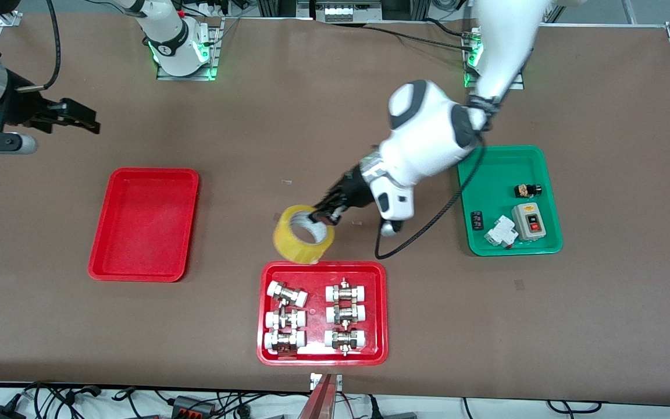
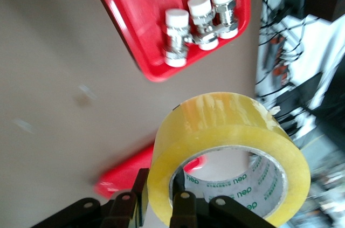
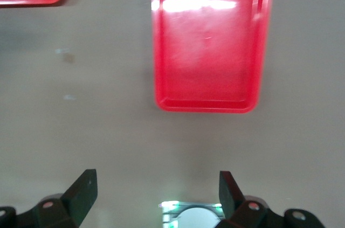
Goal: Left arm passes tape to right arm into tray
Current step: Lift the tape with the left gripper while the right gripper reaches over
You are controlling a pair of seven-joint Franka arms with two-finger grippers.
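Observation:
The yellow tape roll (image 1: 303,234) hangs tilted in my left gripper (image 1: 321,213), over the table just above the rim of the fittings tray. In the left wrist view the fingers (image 2: 186,206) are shut on the roll's wall (image 2: 226,125), one inside the pale core and one outside. My right gripper (image 1: 82,119) is open and empty, up in the air over the table at the right arm's end; its fingers (image 3: 83,190) stand wide apart. The plain red tray (image 1: 144,223) is empty and also shows in the right wrist view (image 3: 210,39).
A red tray (image 1: 323,355) with several white-capped metal fittings lies near the front edge, under the tape. A green tray (image 1: 508,201) with small electrical parts lies toward the left arm's end. A black cable (image 1: 428,224) loops from the left arm's forearm to its wrist.

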